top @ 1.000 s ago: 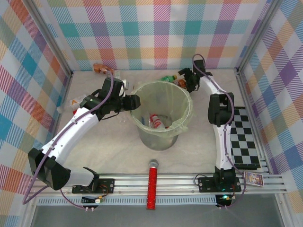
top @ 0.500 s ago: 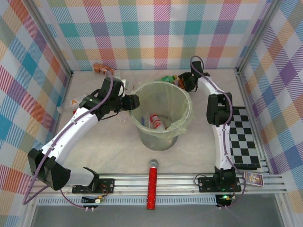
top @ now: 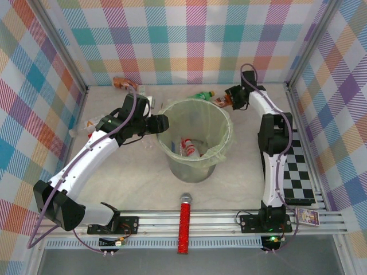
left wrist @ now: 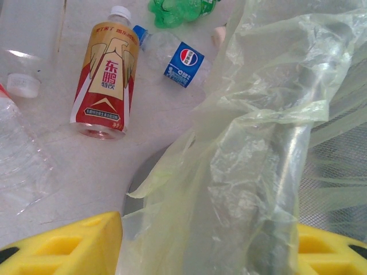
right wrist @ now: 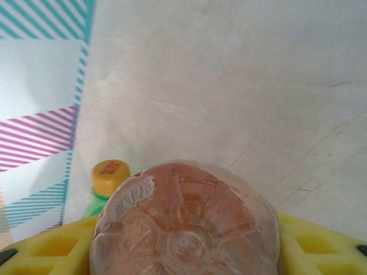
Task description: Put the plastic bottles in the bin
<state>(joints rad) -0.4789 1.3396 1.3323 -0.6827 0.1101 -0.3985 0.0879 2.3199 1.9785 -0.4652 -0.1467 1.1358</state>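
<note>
The right gripper point(top: 228, 99) has been closed on a brown bottle point(right wrist: 184, 220) just beyond the far right of the bin point(top: 192, 169). The right arm point(top: 269, 137) has been swung rightward, nearer the right wall point(top: 344, 86).

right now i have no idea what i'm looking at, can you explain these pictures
Two white robot arms stand on a table. One picture looks down from above; the other two come from wrist cameras, so the yellow blocks are claw fingers. The left claw straddles the rim of the bin, a bag-lined bucket. The right claw holds a brown bottle, base toward its camera. Loose on the table lie a green bottle and a gold-labelled bottle; a red glittery stick lies at the front edge.
</note>
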